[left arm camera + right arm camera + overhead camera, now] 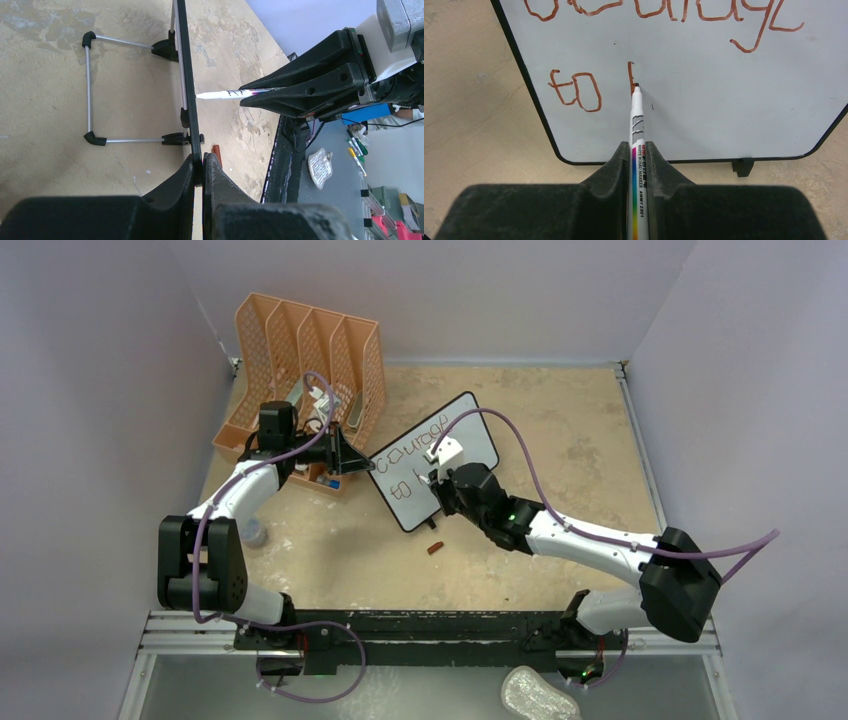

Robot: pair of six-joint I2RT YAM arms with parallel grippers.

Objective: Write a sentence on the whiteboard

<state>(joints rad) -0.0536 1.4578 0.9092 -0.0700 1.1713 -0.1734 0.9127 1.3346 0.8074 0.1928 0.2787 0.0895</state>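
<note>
You've got pale lilac walls (100, 360) boxing in three sides, evenly lit, a scuffed beige tabletop (560, 430), and an orange file organizer (300, 340) back left.

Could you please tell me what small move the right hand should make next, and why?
The right hand should probably drag the marker tip a little further down the board: after "to" only a short upright stroke exists, the tip sits just right of it, partway up, and the left hand clamps the board's edge steady.

Orange file organizer (310, 350) back left, items inside; small reddish-brown piece (434, 548) on tan table (560, 420).
</note>
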